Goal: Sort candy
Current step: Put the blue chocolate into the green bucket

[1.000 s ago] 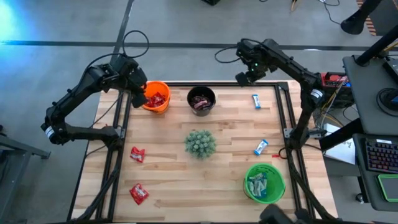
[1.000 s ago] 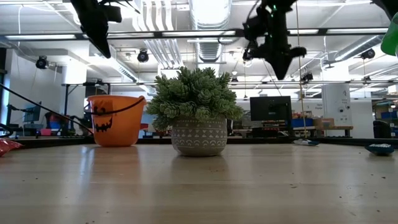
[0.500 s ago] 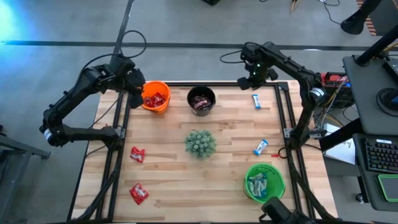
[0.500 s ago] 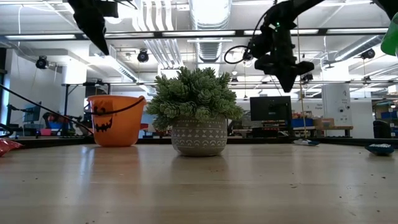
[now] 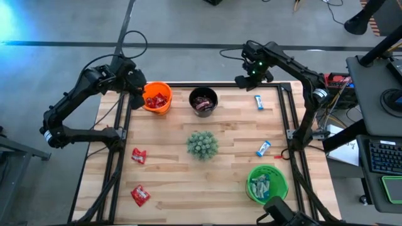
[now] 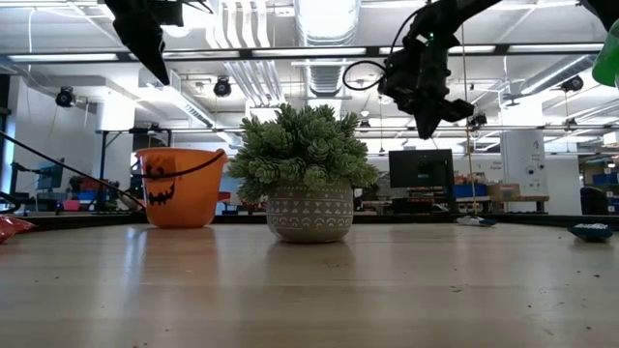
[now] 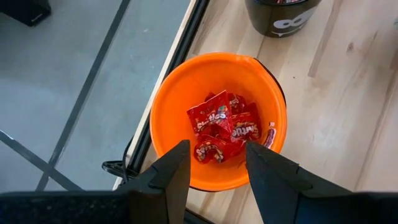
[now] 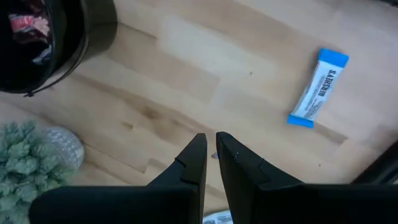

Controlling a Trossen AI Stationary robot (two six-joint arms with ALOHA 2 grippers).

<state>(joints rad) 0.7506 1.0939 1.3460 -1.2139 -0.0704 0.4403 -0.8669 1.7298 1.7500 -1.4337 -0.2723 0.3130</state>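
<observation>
My left gripper point(image 7: 214, 158) hangs open and empty over the orange bucket point(image 5: 157, 98), which holds red candy point(image 7: 221, 127). My right gripper point(image 8: 209, 142) is shut and empty, high above the table's far edge point(image 5: 242, 80) between the black bucket point(image 5: 203, 100) and a blue-and-white candy point(image 5: 258, 102). That candy lies flat on the wood point(image 8: 317, 87). A second blue-and-white candy point(image 5: 263, 149) lies near the right edge. Two red candies point(image 5: 138, 156) point(image 5: 140, 195) lie flat on the left side. The black bucket holds dark candy, and the green bucket point(image 5: 267, 183) holds blue-and-white candy.
A spiky green plant ball in a grey pot point(image 5: 202, 144) stands at the table's middle, tall in the low view point(image 6: 308, 169). The three buckets stand upright: orange and black along the far edge, green at the near right corner. Bare wood lies around the loose candies.
My left gripper has barely moved from over the orange bucket's left rim, and has stayed open. My right gripper has swung toward the right edge and dipped, then come back toward the left, staying high above the far edge.
</observation>
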